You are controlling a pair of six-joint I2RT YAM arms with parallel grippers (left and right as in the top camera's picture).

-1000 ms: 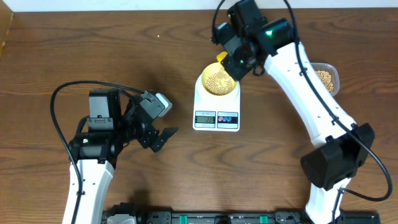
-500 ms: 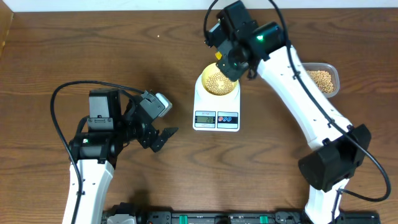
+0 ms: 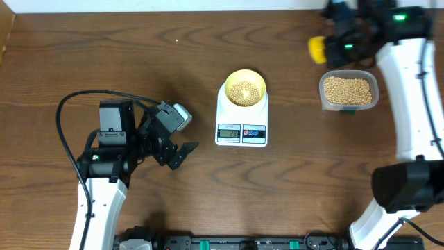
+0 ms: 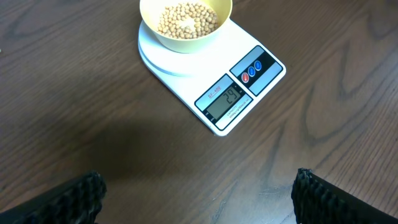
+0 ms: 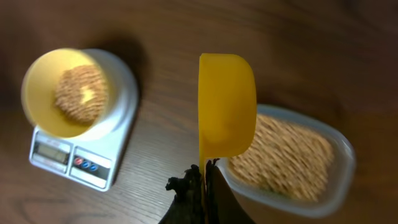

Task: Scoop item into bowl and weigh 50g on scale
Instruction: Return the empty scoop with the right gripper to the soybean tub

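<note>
At left we are logging the left tool [image 3: 182,155] spread wide over the wood-grain bench [image 3: 55,55]; at centre the flat white scale [image 3: 241,117] is carrying the round pale-yellow bowl [image 4: 186,42] with a shallow heap of smooth tan beans [image 4: 186,17], its display [image 4: 227,99] reading 29, so we are judging about half of the 50 g done. At right the right tool [image 5: 202,190] is clamping the glossy yellow scoop [image 5: 227,102] by its handle near the clear tub [image 3: 322,94], with more scooping remaining.
</note>
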